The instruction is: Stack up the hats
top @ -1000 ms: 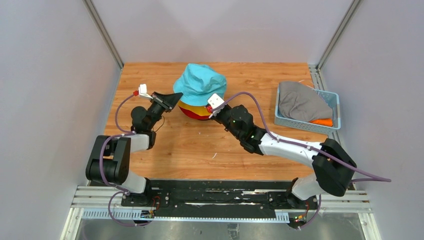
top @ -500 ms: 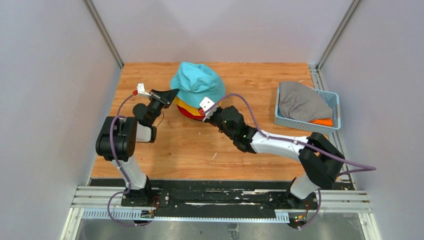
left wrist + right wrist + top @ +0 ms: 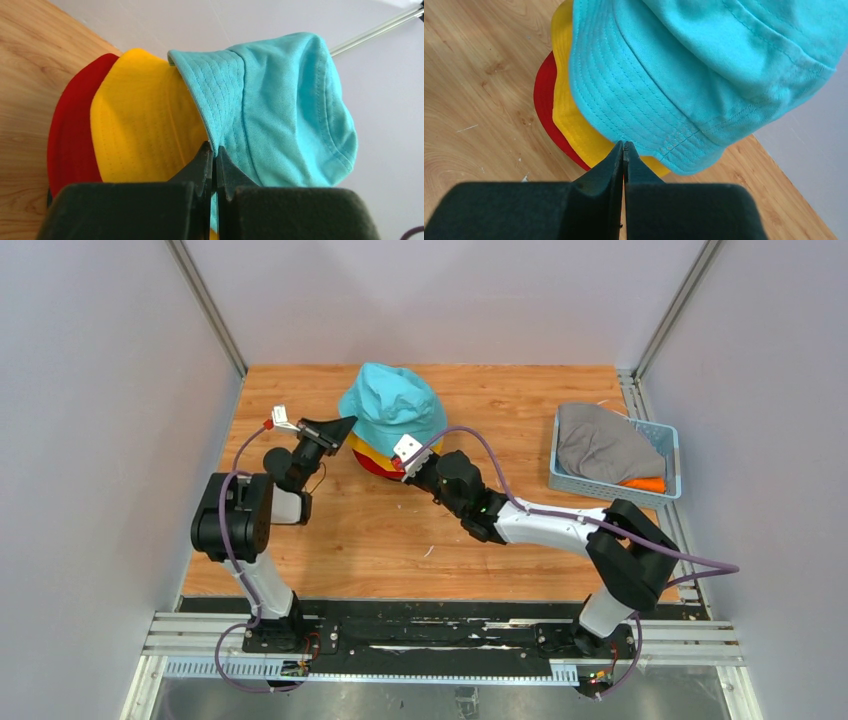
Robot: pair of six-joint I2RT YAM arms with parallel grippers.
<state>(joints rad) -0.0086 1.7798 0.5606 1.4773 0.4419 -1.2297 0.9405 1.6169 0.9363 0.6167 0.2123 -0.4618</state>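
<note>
Teal hat [image 3: 390, 405] nudged left (crumpled), left claw [image 3: 213, 152] gripping brim, right claw [image 3: 623, 146] seemingly too

Teal hat [image 3: 392, 405] plain, stitch rows round brim; yellow hat [image 3: 140, 130], red hat [image 3: 70, 145], grey hat [image 3: 600, 445], orange hat [image 3: 645, 483] all plain; basket [image 3: 672, 455] light blue; table [image 3: 400, 550] orange-brown wood grain; arms [image 3: 560, 525] black and white, cables [image 3: 500, 465] purple

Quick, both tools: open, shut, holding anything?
Left tool: closed on the teal hat brim.
Right tool: closed, tips at that brim; a grip cannot be told.
</note>
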